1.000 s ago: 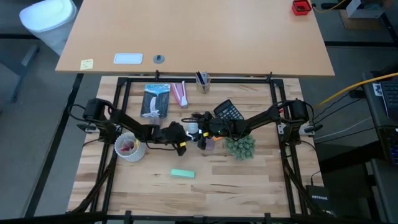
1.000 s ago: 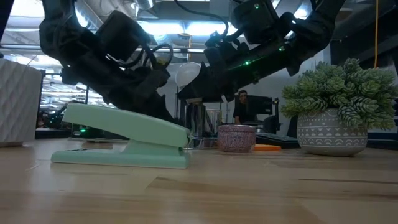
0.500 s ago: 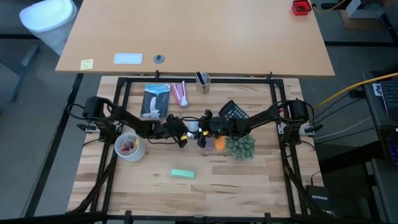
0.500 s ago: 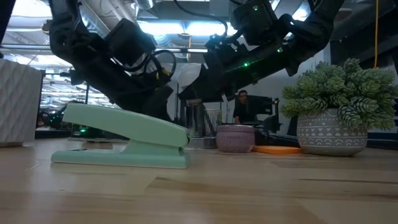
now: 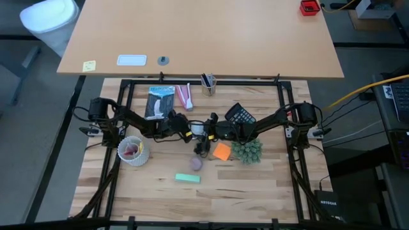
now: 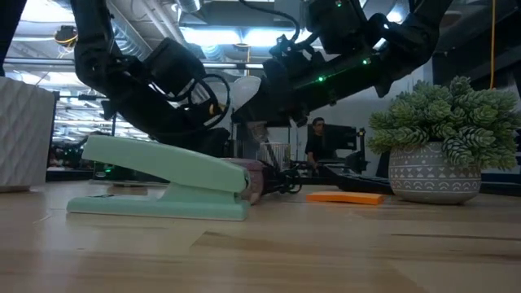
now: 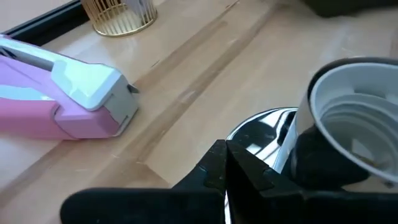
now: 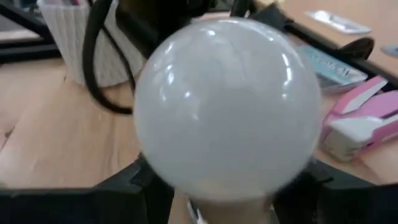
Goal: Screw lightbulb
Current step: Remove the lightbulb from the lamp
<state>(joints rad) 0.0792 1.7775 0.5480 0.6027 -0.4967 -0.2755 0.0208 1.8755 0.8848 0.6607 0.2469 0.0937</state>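
Note:
The frosted-white lightbulb [image 8: 227, 102] is held in my right gripper [image 5: 204, 131] above the table's middle; it also shows in the high view [image 5: 198, 130] and the low view [image 6: 247, 88]. My left gripper [image 7: 225, 163] is shut and points at it from the table's left, level with it in the high view [image 5: 181, 126]. Just past its tips are a black lamp socket with a white inside [image 7: 351, 124] and the shiny silver disc [image 7: 264, 130]. I cannot tell whether the left fingers touch them. My right gripper pinches the lightbulb between its two fingers [image 8: 140, 183] at the globe's lower part [image 8: 186, 186], one finger on each side, just above the screw base. The fingers come level from the table's right. The bulb is lifted clear of the table, globe up.
A pale purple lump [image 5: 196, 163], an orange pad [image 5: 222, 151] and a potted plant [image 5: 246, 151] lie near the grippers. A mint stapler [image 5: 187, 179] lies nearer. A calculator [image 5: 238, 114], pink stapler [image 5: 184, 96], gold pen cup [image 5: 208, 83] and white basket [image 5: 133, 150] stand around.
My left gripper has gone toward the table's far edge, closer to the bulb. The purple lump has gone from beside my right gripper toward the near edge, and the orange pad now shows. My right gripper has kept its hold on the bulb.

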